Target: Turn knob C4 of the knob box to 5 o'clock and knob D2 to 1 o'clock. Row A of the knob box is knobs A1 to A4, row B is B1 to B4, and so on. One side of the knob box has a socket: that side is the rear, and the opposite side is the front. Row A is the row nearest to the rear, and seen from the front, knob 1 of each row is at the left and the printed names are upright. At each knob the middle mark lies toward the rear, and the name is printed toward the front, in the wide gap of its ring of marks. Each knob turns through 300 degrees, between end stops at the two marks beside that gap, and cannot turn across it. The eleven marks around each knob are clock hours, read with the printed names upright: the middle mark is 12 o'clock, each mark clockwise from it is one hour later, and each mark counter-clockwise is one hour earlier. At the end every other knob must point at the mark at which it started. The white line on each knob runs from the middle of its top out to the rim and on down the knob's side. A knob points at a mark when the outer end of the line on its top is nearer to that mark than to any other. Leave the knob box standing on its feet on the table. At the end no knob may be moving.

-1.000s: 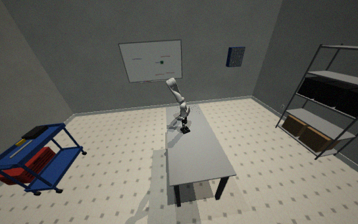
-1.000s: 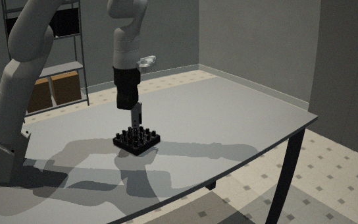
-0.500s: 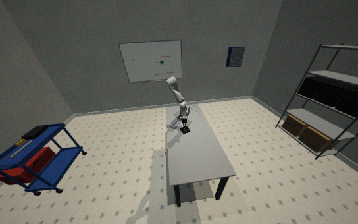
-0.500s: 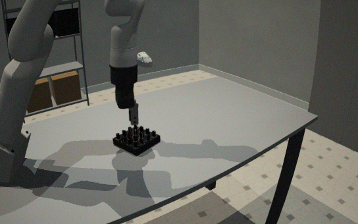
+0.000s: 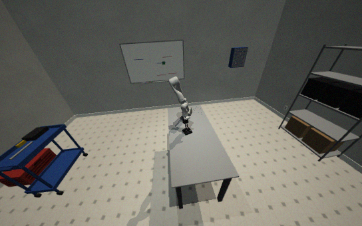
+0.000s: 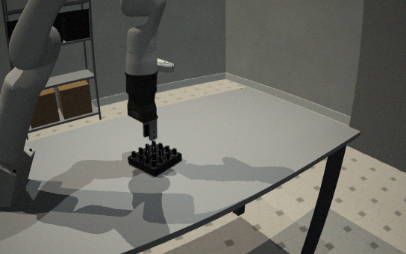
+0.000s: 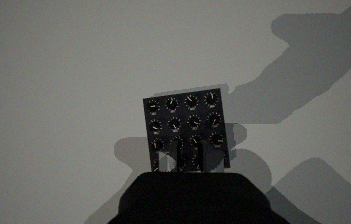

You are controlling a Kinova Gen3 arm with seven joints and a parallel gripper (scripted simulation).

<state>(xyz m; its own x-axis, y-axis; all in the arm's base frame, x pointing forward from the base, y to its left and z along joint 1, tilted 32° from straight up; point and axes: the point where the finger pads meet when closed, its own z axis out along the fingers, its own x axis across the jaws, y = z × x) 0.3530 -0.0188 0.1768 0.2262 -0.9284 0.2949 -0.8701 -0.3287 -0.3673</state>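
The black knob box stands flat on the table, turned slightly in the wrist view, with names toward the bottom of that view. My gripper points down just above the knobs, fingers partly open, with nothing seen held. Knob C4 shows just above the right finger; its line seems to point right, but the exact mark is too small to tell. The left finger hides knob D2. Part of rows C and D is covered by the fingers. The socket cannot be made out.
Neighbouring knobs, such as C3 and B4, stand close together around the fingers. The table carries the box and the arm's base. Arm shadows fall around the box. A blue cart and a shelf rack stand away from the table.
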